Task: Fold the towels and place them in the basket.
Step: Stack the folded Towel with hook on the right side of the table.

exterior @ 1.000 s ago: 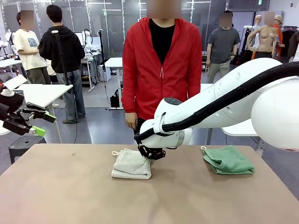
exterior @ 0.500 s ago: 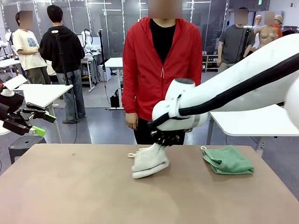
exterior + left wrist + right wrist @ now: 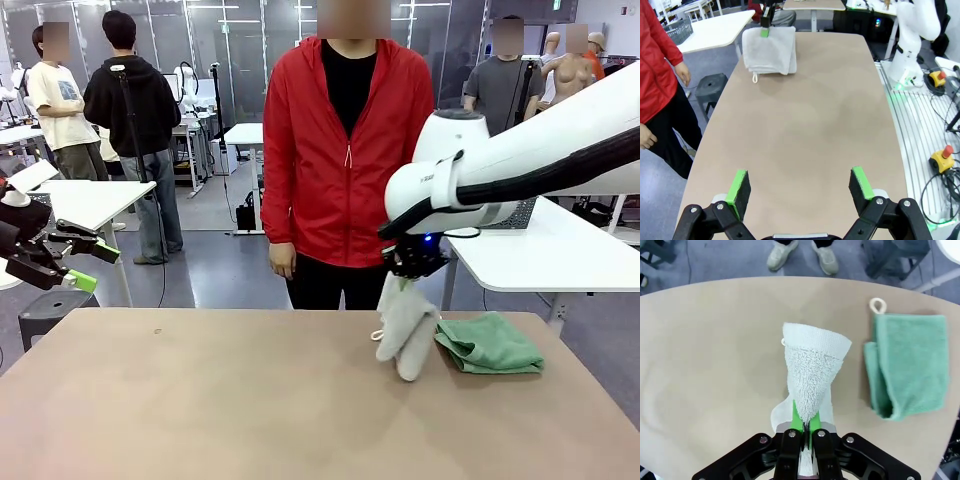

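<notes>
1. Cream towel [image 3: 405, 328] hangs folded from my right gripper [image 3: 410, 270], right of centre in the front frame, with its lower end touching or just over the tabletop [image 3: 200, 400]; I cannot tell which.
2. My right gripper is clamped on the cream towel's top edge; in the right wrist frame the green pads [image 3: 799, 421] sit pressed together on the cloth at bottom centre, and the towel fans out above them.
3. A small loop shows at the cream towel's left edge in the front frame.
4. Green towel [image 3: 488, 343] lies folded on the tabletop at right of the front frame, just beside the hanging cream one, with its loop at the far left corner.
5. In the right wrist frame the green towel lies at the right, loop toward the top, apart from the cream one.
6. My left gripper [image 3: 85, 264] sits at the left edge of the front frame, off the tabletop, its fingers apart and holding nothing.
7. In the left wrist frame its two green pads [image 3: 739, 187] stand wide apart at the bottom, over bare tabletop, with the cream towel far off at upper left.
8. Basket [image 3: 679, 31] rests on a white table [image 3: 715, 30] in the upper left corner of the left wrist frame, well apart from both towels.
9. A person in a red jacket [image 3: 345, 150] stands at the far side, centre of the front frame, arms hanging down.
</notes>
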Robot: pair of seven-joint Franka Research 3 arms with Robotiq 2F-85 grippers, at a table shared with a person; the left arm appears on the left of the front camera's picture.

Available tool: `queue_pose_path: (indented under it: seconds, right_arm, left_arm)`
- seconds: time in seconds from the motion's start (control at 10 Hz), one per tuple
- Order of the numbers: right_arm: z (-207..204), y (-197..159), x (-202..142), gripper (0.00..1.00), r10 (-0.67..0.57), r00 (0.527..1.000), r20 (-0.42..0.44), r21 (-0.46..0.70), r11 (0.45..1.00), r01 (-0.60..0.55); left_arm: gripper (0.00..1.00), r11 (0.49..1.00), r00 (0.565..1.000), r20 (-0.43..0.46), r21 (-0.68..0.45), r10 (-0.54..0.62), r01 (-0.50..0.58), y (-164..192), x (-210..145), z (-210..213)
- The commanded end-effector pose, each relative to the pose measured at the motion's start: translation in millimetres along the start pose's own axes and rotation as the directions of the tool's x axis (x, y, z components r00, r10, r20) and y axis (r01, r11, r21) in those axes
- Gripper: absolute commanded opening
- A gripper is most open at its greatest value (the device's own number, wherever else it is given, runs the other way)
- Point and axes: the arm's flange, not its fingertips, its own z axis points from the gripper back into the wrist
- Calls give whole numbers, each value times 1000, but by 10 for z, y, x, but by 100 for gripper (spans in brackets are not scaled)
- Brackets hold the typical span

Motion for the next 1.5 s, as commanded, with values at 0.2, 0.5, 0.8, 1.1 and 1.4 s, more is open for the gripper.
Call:
queue_pose_path:
  seconds: [0.2, 0.5, 0.8, 1.1, 1.4]
  right_arm:
    - [239, -581, 327, 5, 36, 994, -100, -12, 999, -38]
    - [380, -742, 434, 5, 17, 991, -129, -31, 999, -22]
    - [282, -796, 520, 5, 7, 994, -105, -34, 999, -11]
    - [370, -745, 404, 5, 2, 993, -120, -46, 999, -8]
    - [248, -787, 474, 6, 15, 995, -95, -19, 1000, -17]
  left_arm:
    - [100, 1000, 1000, 5, 0, -2, 2, -1, 9, 7]
    - [100, 1000, 1000, 5, 0, -2, 2, -1, 9, 7]
    - [100, 1000, 1000, 5, 0, -2, 2, -1, 9, 7]
    - [100, 1000, 1000, 5, 0, -2, 2, -1, 9, 7]
    - [100, 1000, 1000, 5, 0, -2, 2, -1, 9, 7]
